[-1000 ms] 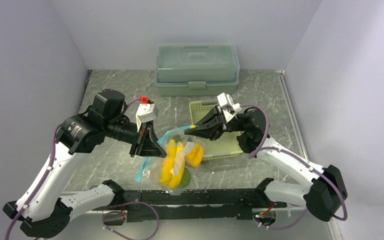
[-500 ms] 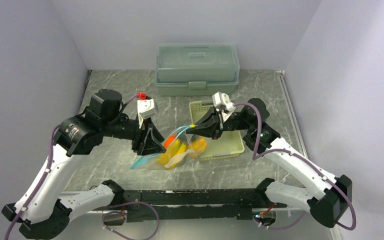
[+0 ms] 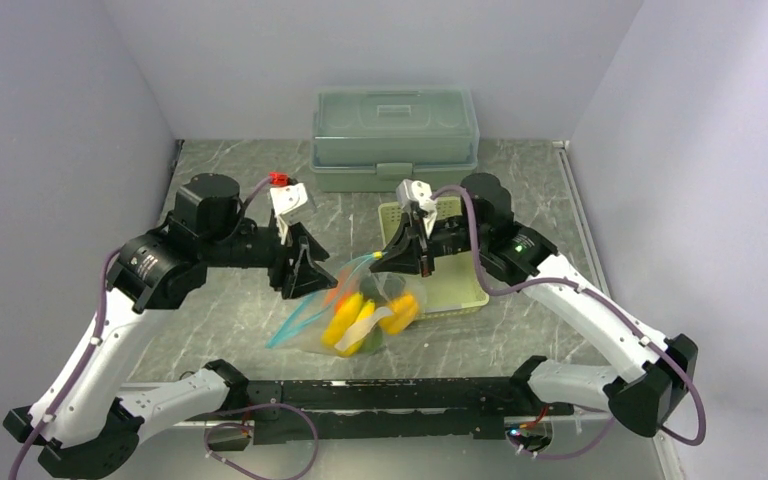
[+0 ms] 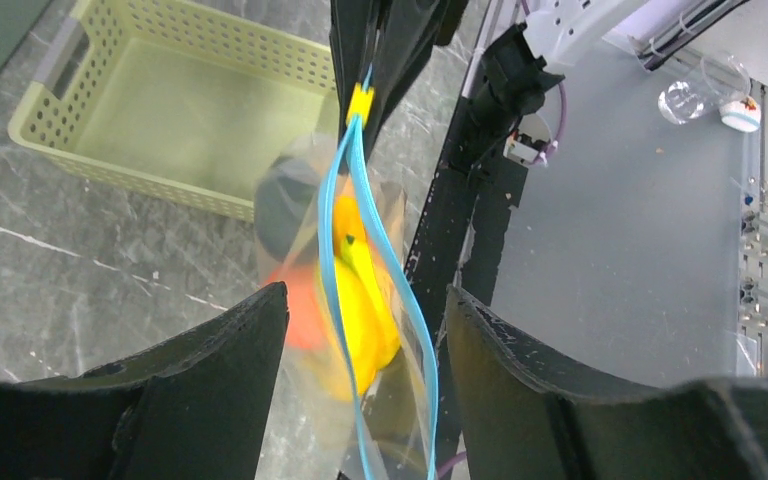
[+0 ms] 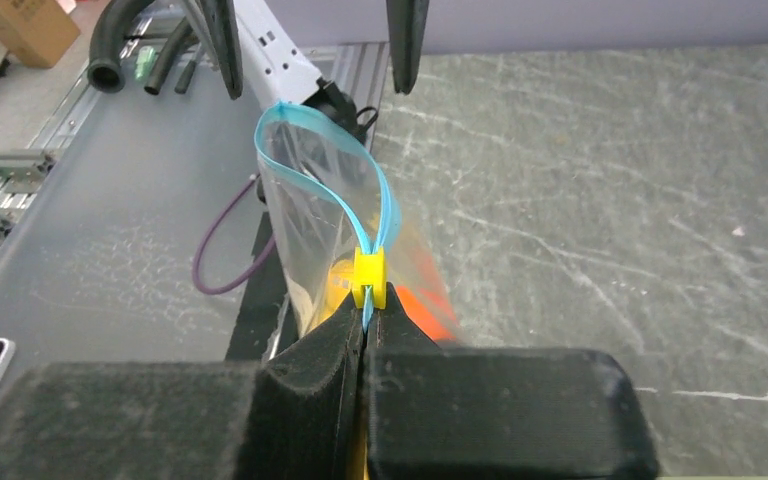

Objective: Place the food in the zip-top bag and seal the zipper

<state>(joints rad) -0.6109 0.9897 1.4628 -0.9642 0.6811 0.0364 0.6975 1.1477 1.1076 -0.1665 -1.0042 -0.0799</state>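
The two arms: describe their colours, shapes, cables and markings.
Left arm and right arm: white links, black rounded joints, purple cables. Left gripper and right gripper: black wedges, white wrist blocks. Red connector on the left; green light on the right.

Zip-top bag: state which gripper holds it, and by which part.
The right gripper holds the zip-top bag, fingers shut on the end of the zipper, at the yellow slider. The left gripper stands open astride the zipper, holding nothing.
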